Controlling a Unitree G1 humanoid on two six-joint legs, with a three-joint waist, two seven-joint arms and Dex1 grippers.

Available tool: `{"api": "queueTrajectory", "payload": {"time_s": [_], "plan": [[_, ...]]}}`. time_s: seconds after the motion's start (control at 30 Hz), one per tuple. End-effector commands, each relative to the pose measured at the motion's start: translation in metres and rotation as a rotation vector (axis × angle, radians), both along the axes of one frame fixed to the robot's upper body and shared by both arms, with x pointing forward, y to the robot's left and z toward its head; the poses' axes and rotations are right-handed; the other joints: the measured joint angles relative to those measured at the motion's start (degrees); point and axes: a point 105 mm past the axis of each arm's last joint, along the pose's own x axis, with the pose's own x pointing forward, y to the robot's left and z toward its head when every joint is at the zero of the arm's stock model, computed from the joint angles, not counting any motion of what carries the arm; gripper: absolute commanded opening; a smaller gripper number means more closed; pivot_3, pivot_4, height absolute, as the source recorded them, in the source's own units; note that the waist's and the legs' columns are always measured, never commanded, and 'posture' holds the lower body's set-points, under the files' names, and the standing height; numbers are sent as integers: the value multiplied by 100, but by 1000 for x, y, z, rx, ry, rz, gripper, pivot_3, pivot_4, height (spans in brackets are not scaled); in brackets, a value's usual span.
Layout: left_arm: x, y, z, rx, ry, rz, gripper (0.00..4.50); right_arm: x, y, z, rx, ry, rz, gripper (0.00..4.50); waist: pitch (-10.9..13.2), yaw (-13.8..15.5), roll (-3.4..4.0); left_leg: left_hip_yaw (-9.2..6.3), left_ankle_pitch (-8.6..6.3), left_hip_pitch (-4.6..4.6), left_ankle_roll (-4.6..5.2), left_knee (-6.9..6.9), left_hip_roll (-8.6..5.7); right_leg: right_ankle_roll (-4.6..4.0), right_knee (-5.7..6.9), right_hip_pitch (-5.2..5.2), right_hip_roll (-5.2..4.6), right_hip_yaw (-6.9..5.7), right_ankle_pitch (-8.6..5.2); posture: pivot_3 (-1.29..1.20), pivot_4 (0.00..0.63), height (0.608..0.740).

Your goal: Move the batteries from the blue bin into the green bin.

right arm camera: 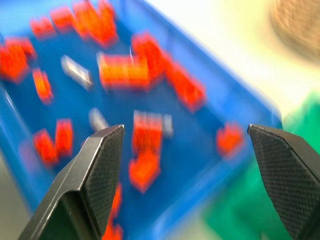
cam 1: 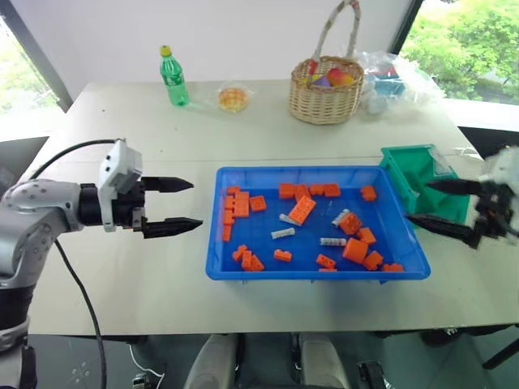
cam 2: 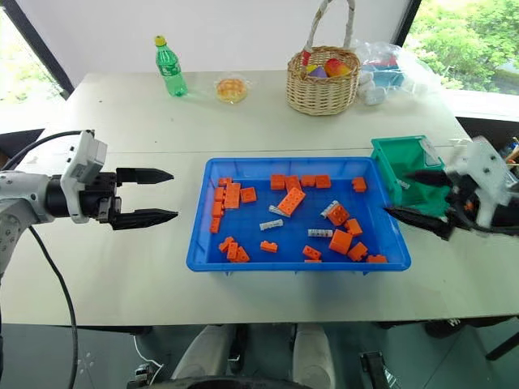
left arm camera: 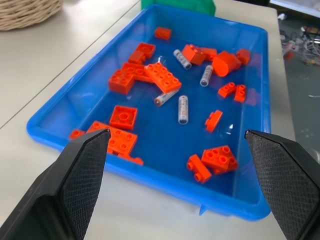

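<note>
From here I judge the job barely started, if at all. I count 4 batteries (left arm camera: 183, 109) lying loose in the blue bin (cam 1: 243, 270), mixed in with the orange bricks (cam 1: 302, 209), and none of them is in a claw.

Taking the blue bin as my clock face in the head view, 2 batteries sit just off centre, at about 7 o'clock and 5 o'clock, 1 lies close to centre beside the long brick, and 1 leans against a brick toward 3 o'clock. The green bin (cam 1: 418, 174) stands just outside the tray at about 2 o'clock, touching or nearly touching its rim. I cannot tell from any view whether anything already lies inside it.

My left gripper (cam 1: 173, 206) hovers over bare table at 9 o'clock of the tray, fingers spread wide and holding nothing, pointing across toward the bricks. My right gripper (cam 2: 413, 196) hangs at 3 o'clock, in front of the green bin, fingers also spread wide and empty, aimed into the tray.

So all 4 visible batteries are left to move. I reckon the right claw is better placed, since it hangs right by the green bin.
</note>
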Motion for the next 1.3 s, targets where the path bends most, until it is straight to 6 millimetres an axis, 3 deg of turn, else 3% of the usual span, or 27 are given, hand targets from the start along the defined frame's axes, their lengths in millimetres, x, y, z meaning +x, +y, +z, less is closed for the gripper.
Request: {"api": "queueTrajectory", "payload": {"time_s": [0.03, 0.17, 0.23, 0.37, 0.5, 0.67, 1.13, 1.23, 1.3], "plan": [[-6, -6, 8, 4, -24, -53, 4500, 5, 44, -9, -7, 39, 167, 4035, 2, 14, -10, -2, 0, -1, 0, -1, 0, 0, 0, -1, 1, -1, 0, 0, 150, 693], [-7, -9, 8, 10, -25, -73, 4500, 17, 85, -25, -31, 85, 302, 4035, 13, 31, -21, 0, 0, -7, 0, -3, -5, 1, -2, -8, -1, -1, 0, 0, 150, 693], [-11, -9, 8, 21, -26, -88, 4500, 25, 106, -48, -87, 115, 376, 4035, 19, 48, -31, 0, 1, -10, 0, -2, -8, 3, -2, -9, -1, -1, 1, 0, 150, 693], [-14, -9, 6, 25, -28, -82, 4500, 40, 123, -82, -203, 115, 445, 4035, 20, 50, -36, 1, 2, -10, -1, -1, -12, 4, -1, -10, 10, -5, 2, 0, 150, 693], [-17, -7, 6, 24, -32, -64, 4500, 52, 130, -104, -281, 83, 489, 4035, 20, 37, -36, 1, 6, -9, -8, -1, -12, 9, 6, -14, 15, -4, 5, 0, 150, 693], [-19, -6, 8, 23, -37, -46, 4500, 59, 133, -115, -296, 92, 528, 4035, 21, 11, -36, 0, 10, -6, -16, -1, -9, 19, 13, -16, 24, -1, 13, 0, 150, 693], [-16, -9, 15, 3, -56, -26, 4500, 53, 141, -116, -291, 62, 580, 4035, 21, -11, -36, -4, 12, -4, -20, -1, -8, 20, 17, -16, 31, 3, 14, 0, 150, 693], [-13, -10, 16, 2, -62, -30, 4500, 53, 140, -119, -298, 62, 575, 3191, 21, -10, -36, -4, 12, -4, -20, -1, -8, 20, 17, -16, 31, 3, 14, 0, 150, 693], [-12, -10, 17, 0, -66, -33, 4500, 54, 138, -121, -305, 61, 562, 2203, 21, -23, -36, -4, 13, -3, -20, -1, -8, 21, 17, -16, 32, 5, 14, 0, 150, 693]]}}
